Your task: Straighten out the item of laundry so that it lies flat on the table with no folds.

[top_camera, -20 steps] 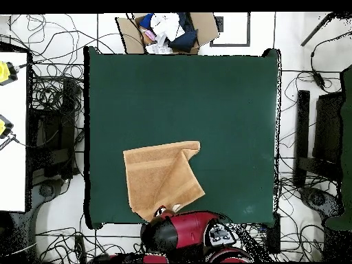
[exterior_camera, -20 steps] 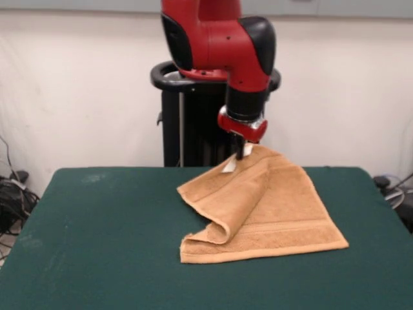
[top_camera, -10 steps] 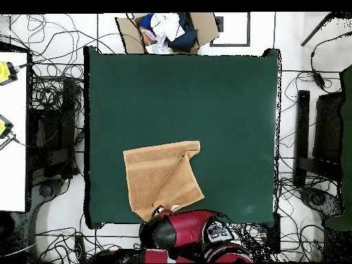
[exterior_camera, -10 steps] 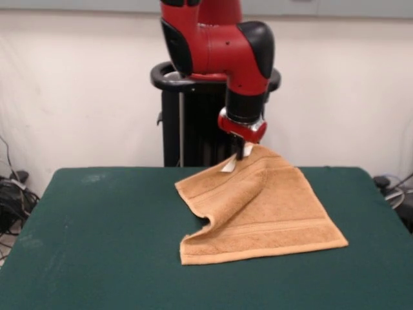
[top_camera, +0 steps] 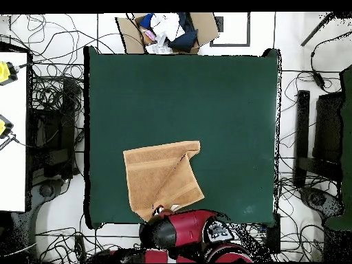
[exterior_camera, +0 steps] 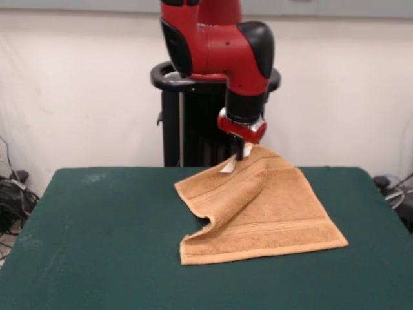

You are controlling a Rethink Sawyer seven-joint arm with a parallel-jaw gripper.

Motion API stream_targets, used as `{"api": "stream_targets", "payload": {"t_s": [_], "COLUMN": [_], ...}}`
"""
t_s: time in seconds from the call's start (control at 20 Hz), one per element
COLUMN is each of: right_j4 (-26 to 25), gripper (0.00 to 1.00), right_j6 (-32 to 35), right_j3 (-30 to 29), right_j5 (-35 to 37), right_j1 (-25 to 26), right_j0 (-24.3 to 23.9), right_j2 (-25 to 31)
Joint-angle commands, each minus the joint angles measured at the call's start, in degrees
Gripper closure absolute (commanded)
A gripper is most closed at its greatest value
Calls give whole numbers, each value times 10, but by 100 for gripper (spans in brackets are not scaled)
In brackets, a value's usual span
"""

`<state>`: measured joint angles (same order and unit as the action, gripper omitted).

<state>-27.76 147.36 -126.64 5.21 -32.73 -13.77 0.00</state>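
The orange-tan towel [exterior_camera: 264, 206] lies on the dark green table [exterior_camera: 97, 245], right of centre in the front view. Its far corner, with the white label [exterior_camera: 229, 166], is lifted off the table. My gripper [exterior_camera: 241, 154] is shut on that corner and holds it up at the table's far edge. A loose flap hangs folded over the towel's left side. In the overhead view the towel [top_camera: 161, 177] lies near the table's bottom edge [top_camera: 227, 220], and the arm [top_camera: 182, 234] covers the gripper.
The black pedestal [exterior_camera: 187, 123] stands behind the table. A cardboard box of cloth items [top_camera: 168, 31] sits beyond the table's far side in the overhead view. Cables [top_camera: 51, 89] lie on the floor around the table.
Over the second, the lifted corner was drawn slightly toward the pedestal and the folded flap on the towel's left side opened out a little. Almost nothing moved in the last half second.
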Motion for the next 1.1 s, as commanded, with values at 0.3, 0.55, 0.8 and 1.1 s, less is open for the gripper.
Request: {"api": "stream_targets", "payload": {"t_s": [0.3, 0.55, 0.8, 1.1], "right_j4": [90, 83, 75, 73], "gripper": [100, 100, 0, 0], "right_j6": [184, 183, 175, 167], "right_j3": [58, 69, 71, 65], "right_j5": [-96, -95, -100, -77], "right_j1": [148, 153, 151, 88], "right_j0": [129, 152, 158, 160], "right_j2": [-162, -176, -177, -185]}}
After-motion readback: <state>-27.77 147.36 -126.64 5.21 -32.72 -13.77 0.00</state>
